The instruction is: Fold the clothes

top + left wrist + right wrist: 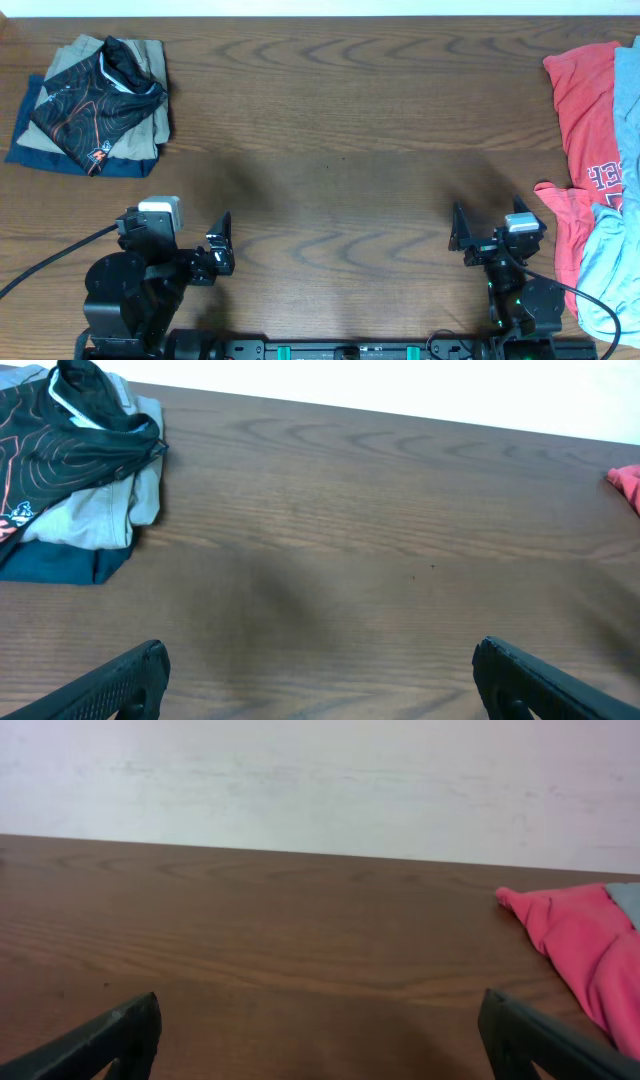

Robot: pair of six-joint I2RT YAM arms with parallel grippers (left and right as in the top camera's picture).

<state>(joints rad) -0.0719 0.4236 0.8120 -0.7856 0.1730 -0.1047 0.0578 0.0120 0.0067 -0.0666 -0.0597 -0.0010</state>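
The black jersey point(95, 85) with thin orange-red lines lies bunched at about 10 o'clock on the bench point(340, 130). It sits on top of a folded pale khaki garment point(152, 120) and a dark blue garment point(35, 150). At 3 o'clock a red shirt point(585, 110) and a light blue garment point(605, 270) lie in a loose pile at the bench edge. The left hand point(222, 245) sits at about 7 o'clock, its fingers point(125, 680) spread wide with nothing between them. The right hand point(458, 232), at about 5 o'clock, is likewise spread wide and empty. Both hands are well apart from the jersey.
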